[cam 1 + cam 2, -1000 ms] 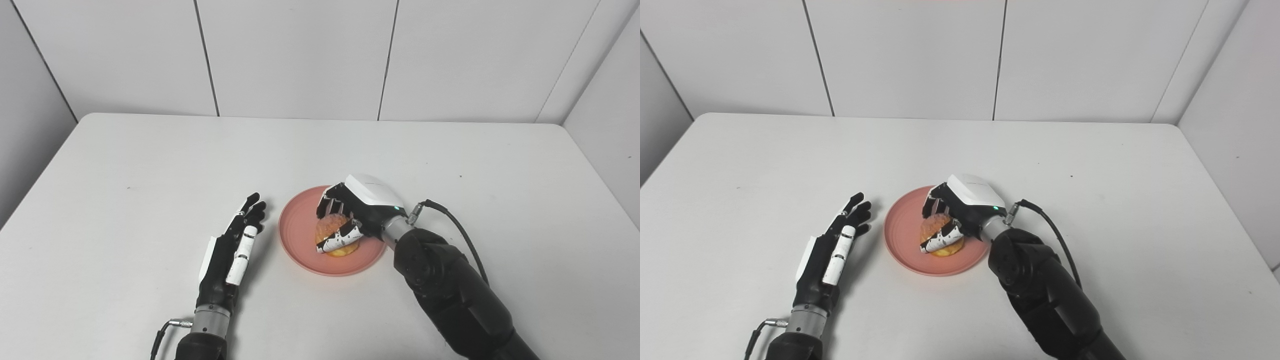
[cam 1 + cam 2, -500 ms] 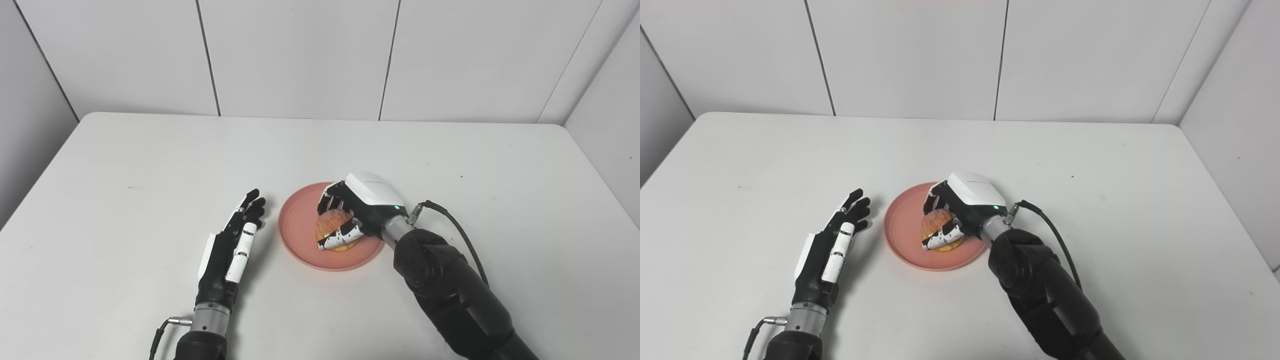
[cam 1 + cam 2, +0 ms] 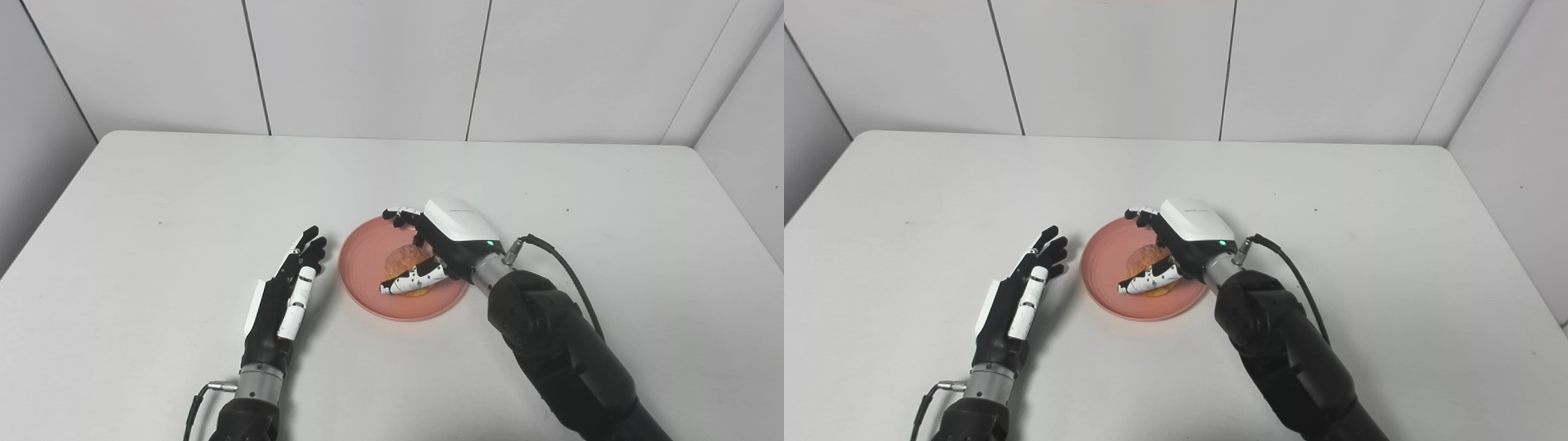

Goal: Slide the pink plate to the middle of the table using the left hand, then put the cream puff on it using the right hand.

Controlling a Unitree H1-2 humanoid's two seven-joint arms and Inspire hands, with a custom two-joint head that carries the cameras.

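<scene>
Left eye view: the pink plate (image 3: pixel 367 288) lies near the middle of the white surface (image 3: pixel 153 202); the cream puff (image 3: pixel 405 277) rests on the plate, slightly right of its centre; the right hand (image 3: pixel 438 248) is over the puff with its fingers (image 3: pixel 401 215) spread out past the far side and its thumb (image 3: pixel 410 283) lying along the near side, so the hand is apart and no longer clamped on the puff, though whether the thumb touches the pastry cannot be told; the left hand (image 3: pixel 288 294) lies flat beside the plate's left rim, fingers extended and apart, holding nothing. Right eye view: the same layout is confirmed; the cream puff (image 3: pixel 1149 275) sits on the pink plate (image 3: pixel 1105 269) under the open right hand (image 3: pixel 1176 245); the left hand (image 3: pixel 1026 291) is just beside the rim, apparently clear of it. Judgement: the slide appears done and the placing step is at release; the next move calls for lifting the right hand up and back toward the right, clear of the puff, without the thumb dragging the pastry or nudging the plate.
</scene>
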